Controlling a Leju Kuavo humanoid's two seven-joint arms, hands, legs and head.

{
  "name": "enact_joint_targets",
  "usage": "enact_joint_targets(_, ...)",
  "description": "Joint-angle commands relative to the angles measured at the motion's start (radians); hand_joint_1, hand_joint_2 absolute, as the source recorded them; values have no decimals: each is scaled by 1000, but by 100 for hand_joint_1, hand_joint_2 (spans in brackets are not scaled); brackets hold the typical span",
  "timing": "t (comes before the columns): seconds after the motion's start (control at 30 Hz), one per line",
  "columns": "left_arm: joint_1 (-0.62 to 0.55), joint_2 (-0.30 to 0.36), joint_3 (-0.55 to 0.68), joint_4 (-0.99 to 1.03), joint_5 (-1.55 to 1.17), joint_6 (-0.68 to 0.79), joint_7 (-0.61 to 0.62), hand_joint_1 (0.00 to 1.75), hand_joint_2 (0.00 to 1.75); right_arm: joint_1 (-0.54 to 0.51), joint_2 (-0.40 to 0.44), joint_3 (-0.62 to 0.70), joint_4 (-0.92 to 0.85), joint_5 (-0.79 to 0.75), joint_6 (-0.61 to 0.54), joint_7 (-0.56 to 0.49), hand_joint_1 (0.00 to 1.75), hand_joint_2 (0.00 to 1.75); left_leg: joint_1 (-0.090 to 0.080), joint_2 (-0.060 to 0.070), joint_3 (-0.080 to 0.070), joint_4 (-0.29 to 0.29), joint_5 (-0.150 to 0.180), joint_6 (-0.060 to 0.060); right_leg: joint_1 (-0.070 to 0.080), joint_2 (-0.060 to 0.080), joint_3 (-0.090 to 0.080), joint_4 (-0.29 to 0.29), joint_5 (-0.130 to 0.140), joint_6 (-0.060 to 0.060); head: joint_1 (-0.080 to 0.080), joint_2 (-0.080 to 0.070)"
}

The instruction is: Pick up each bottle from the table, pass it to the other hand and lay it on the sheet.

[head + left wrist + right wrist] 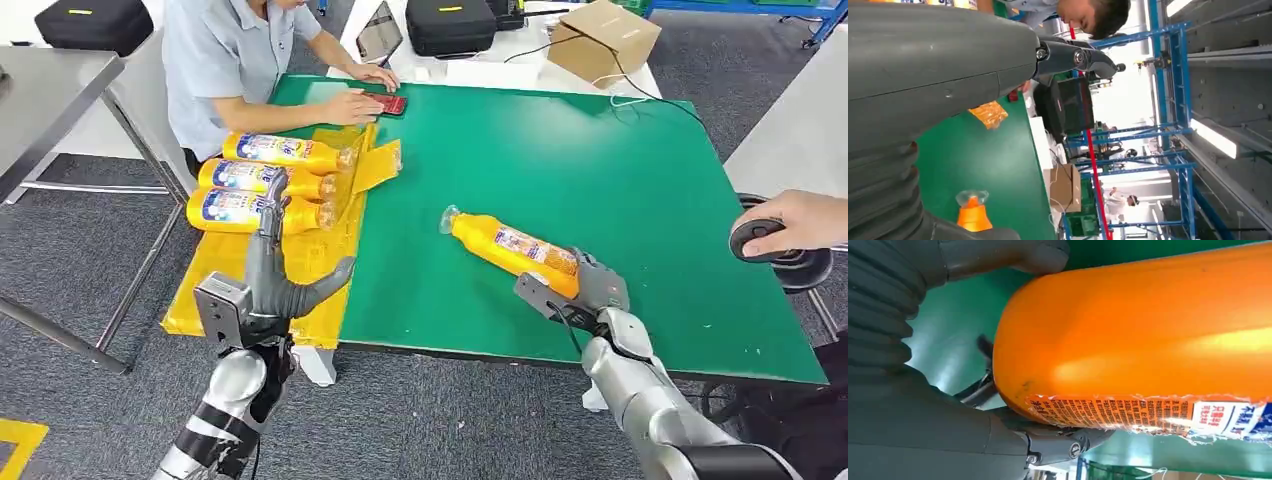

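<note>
Orange bottle on green: one orange bottle (512, 247) lies on its side on the green surface (600, 170), on the robot's right part of it, well apart from the yellow sheet (300, 255).
Long axis: runs diagonally across the surface; the clear cap end points away from the robot and toward its left, the base end points back toward the right robot hand (578, 290).
Right robot hand: reaches in low from the near edge with the silver arm bent behind it; the fingers wrap the base end of the bottle. In the right wrist view the thick grey thumb (1003, 255) lies on one side of the orange body and a darker finger (1068, 442) on the opposite side, so the bottle is gripped, still resting on the surface.
Left robot hand (275, 275): raised over the near part of the yellow sheet, fingers spread and pointing upward, thumb out to the side, holding nothing.
Bottles on sheet: three orange bottles (262, 180) lie side by side on the sheet, parallel, caps toward the green surface.
Labels: each bottle carries a blue, white and orange label; the right wrist view shows fine dark print on orange and blue characters on white, too small to read; the label edge is ragged.
Person at far side: seated in a light shirt, hands by a red phone (388, 103) on the surface.
Other hand: at the robot's right edge, a person's hand holds a dark round object (762, 240).
</note>
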Motion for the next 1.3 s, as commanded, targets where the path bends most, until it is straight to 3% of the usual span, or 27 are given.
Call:
enact_joint_targets(0.03,-40,20,-10,70,10,-11,4,0,175,36,49,-190,65,-125,-21,-164,175,175,1,-1,2,-2,0,-1,2,-3,3,-2,0,-2,0,0)
enact_joint_targets(0.17,-16,17,-2,49,11,6,-10,0,175,38,83,-295,46,-249,-22,-304,175,175,1,1,2,-2,0,-2,2,-1,3,-2,0,-3,0,0)
enact_joint_targets(0.2,-4,13,5,36,16,14,-20,0,175,39,98,-358,32,-339,35,-410,175,175,1,2,1,-2,-1,-2,2,0,1,-1,0,-2,0,0)
enact_joint_targets(0.3,14,7,14,22,32,21,-28,0,175,37,116,-403,12,-406,25,-503,175,175,1,2,-1,-1,-1,-1,2,1,-1,0,0,-2,0,0)
enact_joint_targets(0.57,37,7,10,47,131,-70,15,0,175,51,158,-446,-64,-550,100,-655,175,175,1,1,-8,-1,-1,-1,1,0,-7,1,-1,-1,0,0)
enact_joint_targets(0.67,45,23,-17,90,173,-192,55,0,175,82,182,-410,-122,-602,142,-684,175,175,1,0,-9,-1,0,-1,1,0,-8,1,0,-1,0,0)
enact_joint_targets(0.7,41,42,-49,127,240,-333,130,0,175,107,197,-378,-173,-635,189,-699,175,175,1,2,-6,-2,-1,-1,1,1,-5,0,-1,-2,0,0)
enact_joint_targets(0.73,46,41,-54,153,253,-367,139,0,175,122,210,-352,-200,-649,208,-699,175,175,0,1,-8,-2,-1,-1,1,1,-7,0,-1,-1,0,0)
enact_joint_targets(1.0,57,16,-76,193,268,-419,117,0,175,205,243,-64,-284,-657,276,-694,175,175,1,1,-10,-1,-1,-1,2,0,-10,1,-1,-1,0,0)
enact_joint_targets(1.3,54,-13,-60,132,291,-408,99,0,175,253,240,159,-309,-598,286,-699,175,175,2,1,-10,0,-1,-1,2,-1,-10,1,-2,-2,0,0)
